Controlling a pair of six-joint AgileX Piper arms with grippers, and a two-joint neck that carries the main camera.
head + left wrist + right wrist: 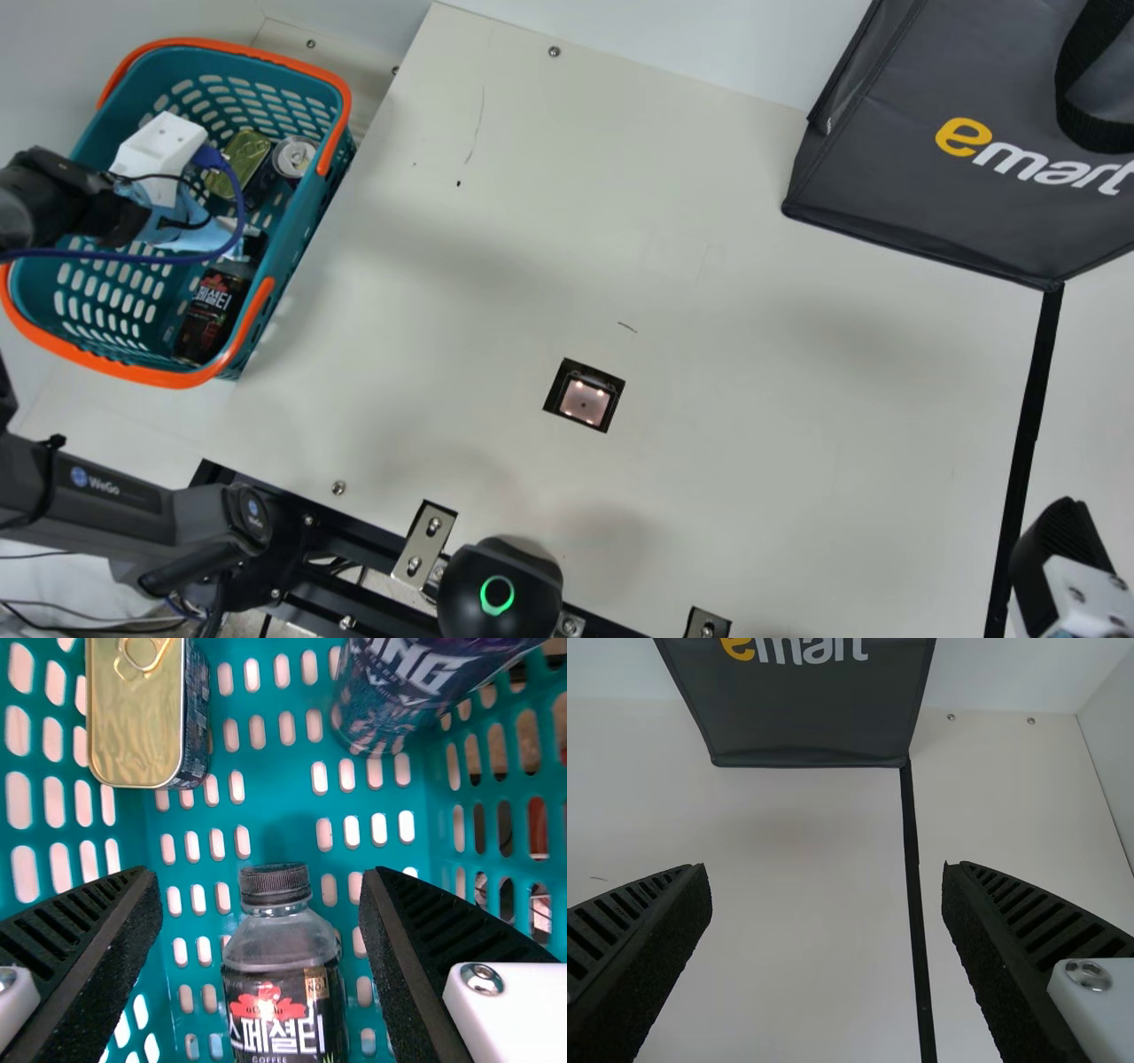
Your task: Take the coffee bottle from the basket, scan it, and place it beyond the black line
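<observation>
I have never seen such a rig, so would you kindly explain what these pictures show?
This is a robot with two arms. The main view comes from a camera on its neck; each wrist view from a camera on that arm. The left gripper is open, pointing at the coffee bottle in the basket, which also holds a gold tin and a can. The right gripper is open near the black line. A dark bag stands on the table, which has a square window set into it. Neither gripper holds anything.
</observation>
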